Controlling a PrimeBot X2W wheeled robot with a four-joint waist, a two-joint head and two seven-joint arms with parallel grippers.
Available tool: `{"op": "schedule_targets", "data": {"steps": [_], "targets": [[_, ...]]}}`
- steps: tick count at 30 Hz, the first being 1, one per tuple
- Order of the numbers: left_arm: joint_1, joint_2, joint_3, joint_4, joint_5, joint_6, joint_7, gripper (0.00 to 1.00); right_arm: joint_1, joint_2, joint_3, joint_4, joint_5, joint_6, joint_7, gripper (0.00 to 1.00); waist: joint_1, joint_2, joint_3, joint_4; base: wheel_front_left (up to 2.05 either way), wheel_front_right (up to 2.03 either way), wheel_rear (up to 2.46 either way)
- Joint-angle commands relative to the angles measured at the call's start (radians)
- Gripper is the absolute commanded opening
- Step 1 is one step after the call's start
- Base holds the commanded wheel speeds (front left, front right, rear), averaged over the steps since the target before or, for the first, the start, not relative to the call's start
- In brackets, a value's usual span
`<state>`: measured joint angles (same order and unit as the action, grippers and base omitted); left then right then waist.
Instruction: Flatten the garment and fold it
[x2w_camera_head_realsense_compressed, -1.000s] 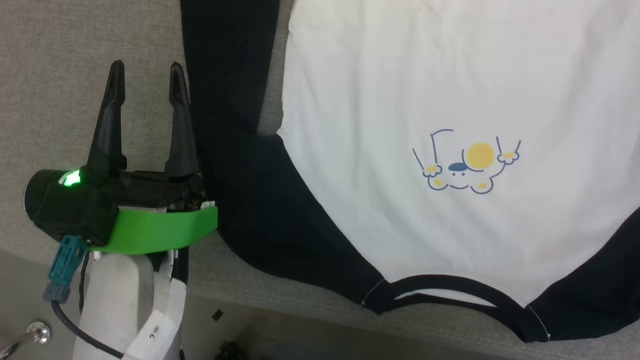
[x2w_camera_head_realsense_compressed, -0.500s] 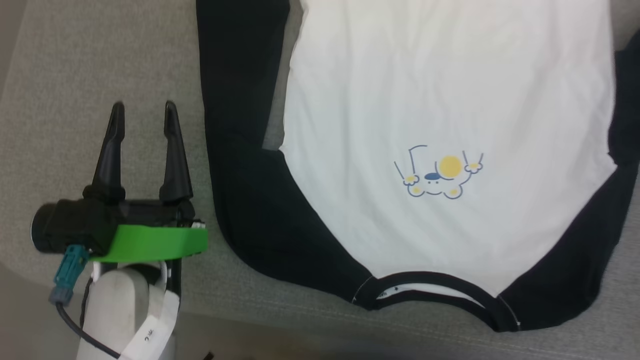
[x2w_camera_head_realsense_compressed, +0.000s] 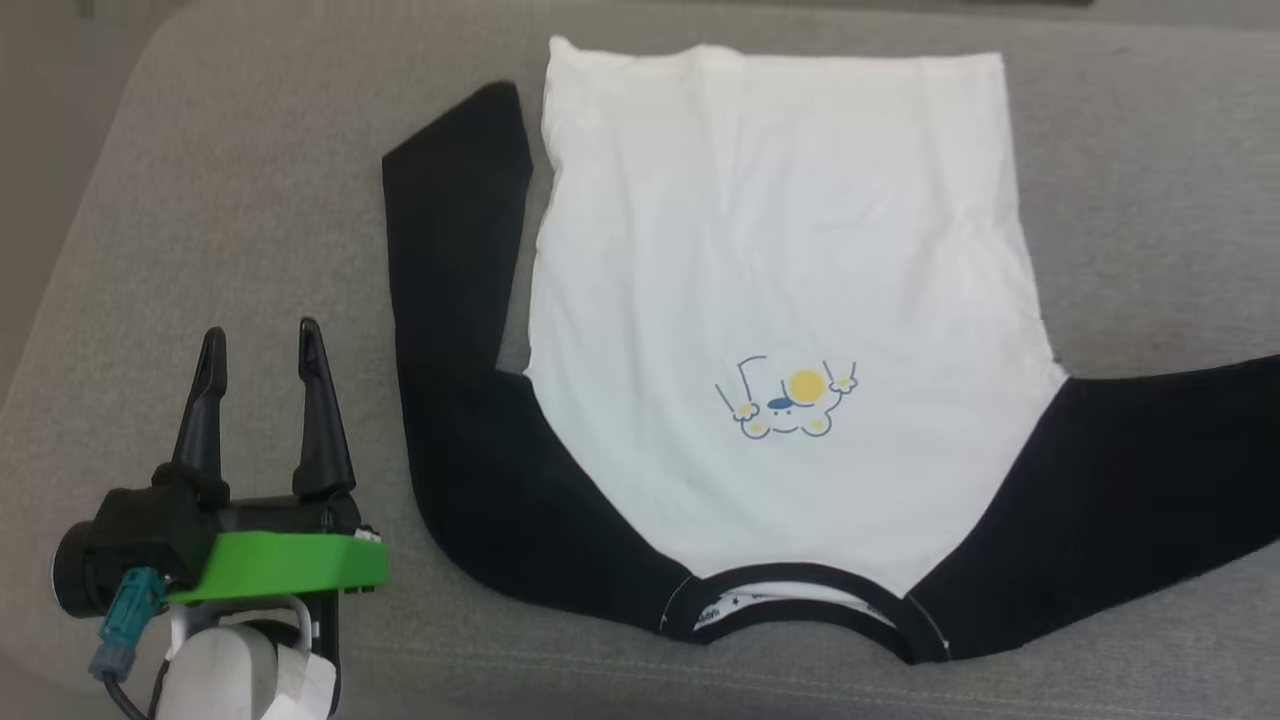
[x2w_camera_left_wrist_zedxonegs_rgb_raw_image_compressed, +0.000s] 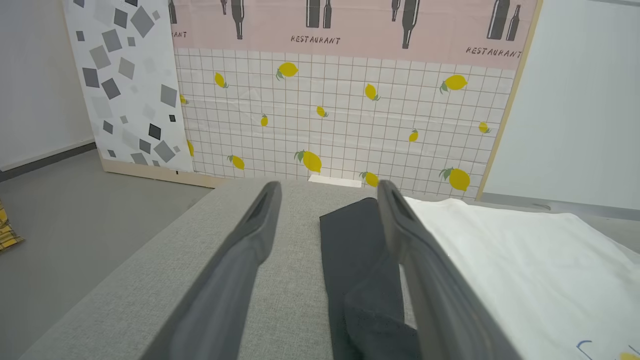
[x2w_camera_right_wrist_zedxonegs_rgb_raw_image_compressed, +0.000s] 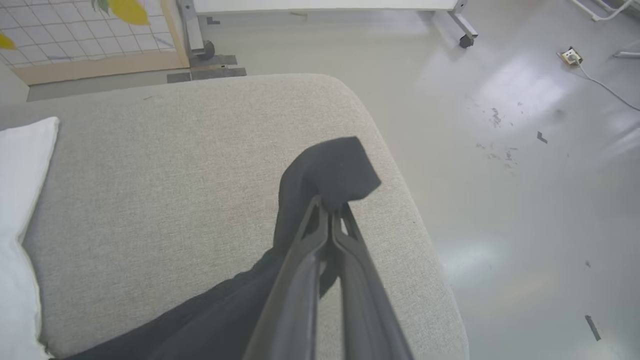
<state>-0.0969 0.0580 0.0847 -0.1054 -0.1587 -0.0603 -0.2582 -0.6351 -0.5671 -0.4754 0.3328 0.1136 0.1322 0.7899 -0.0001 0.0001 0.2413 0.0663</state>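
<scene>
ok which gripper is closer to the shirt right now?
Right. The right gripper is shut on the end of one black sleeve of the shirt. The left gripper is open beside the other sleeve, with bare cushion between them.

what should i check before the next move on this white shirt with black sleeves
1. Right gripper shut on the black right-side sleeve cuff: ok.
2. Left gripper open, apart from the black left-side sleeve: ok.
3. White shirt body flat on the grey fabric cushion: ok.
4. Hem fully on the cushion: ok.
5. Right-side sleeve smoothed flat: not ok, cuff bunched in the grip.
</scene>
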Motion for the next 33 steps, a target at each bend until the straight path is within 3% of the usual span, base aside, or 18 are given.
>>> {"op": "schedule_targets", "data": {"steps": [1,6,14,23,33], "targets": [[0.014,-0.005,0.002,-0.002,-0.003,-0.001,-0.004,1.0,0.015,-0.003,-0.005,-0.012,-0.003,-0.002,0.009,0.0,0.0001,-0.0001,-0.068,-0.034,0.0,0.0,0.0],[0.026,-0.006,0.004,-0.005,-0.006,-0.003,-0.004,1.0,0.038,-0.001,0.056,-0.085,0.029,-0.002,0.022,0.0,0.0001,-0.0001,-0.086,-0.031,0.0,0.0,0.0],[0.04,-0.007,-0.002,-0.011,-0.011,-0.001,-0.004,1.0,0.05,0.023,0.367,-0.236,0.154,-0.002,0.015,0.0,0.0001,-0.0001,-0.088,-0.023,0.0,0.0,0.0],[0.041,-0.007,-0.012,-0.005,-0.014,-0.002,-0.004,1.0,0.035,0.215,0.753,-0.294,0.238,-0.002,-0.023,0.0,0.0001,-0.0001,-0.087,0.002,0.0,0.0,0.0],[0.032,-0.008,-0.042,0.0,-0.031,0.002,-0.004,1.0,-0.013,0.432,0.975,-0.032,0.251,-0.002,-0.167,0.0,0.0001,-0.0001,-0.054,0.054,0.0,0.0,0.0]]}}
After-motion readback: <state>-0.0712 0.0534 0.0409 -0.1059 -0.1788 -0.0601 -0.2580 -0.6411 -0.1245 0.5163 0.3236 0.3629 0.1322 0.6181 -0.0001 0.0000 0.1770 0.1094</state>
